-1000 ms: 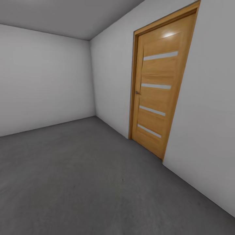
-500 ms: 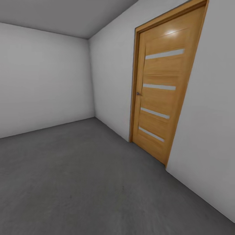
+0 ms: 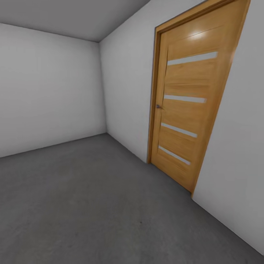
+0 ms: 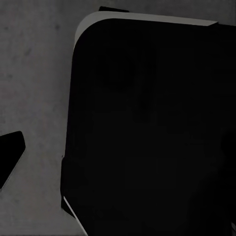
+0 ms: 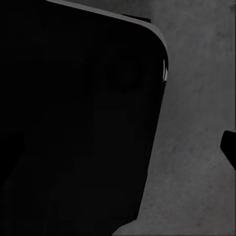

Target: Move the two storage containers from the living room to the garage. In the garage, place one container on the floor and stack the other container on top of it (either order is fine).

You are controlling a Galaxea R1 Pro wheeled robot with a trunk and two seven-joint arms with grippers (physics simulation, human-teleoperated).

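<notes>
The robot stands in the garage, facing a corner where two white walls [image 3: 55, 91] meet under a grey ceiling [image 3: 73, 16]. A light wooden door [image 3: 190, 106] with four pale horizontal strips is set in the wall to the right, shut, with a small handle [image 3: 158, 106] at its far edge. The dark concrete floor [image 3: 91, 205] runs from the robot to the walls, mottled and bare in this stretch.

The storage containers are nowhere in these pictures, so where they are cannot be told from here.

Each wrist camera looks down at the same grey floor past a big dark rounded shape [image 4: 147, 128], probably part of the robot's own body; the right wrist camera has a matching one [image 5: 78, 118]. A small dark tip [image 4: 10, 152] juts in at the picture's edge in the left wrist view, and another [image 5: 229, 147] in the right wrist view; these may be fingers of the tools, but whether either tool is apart or together I cannot tell.

My reading is that this is a travelling step inside the garage, with nothing being handled. The next move likely calls for turning or driving the base toward wherever a container is, or toward the door to leave, keeping clear of the wall on the right
</notes>
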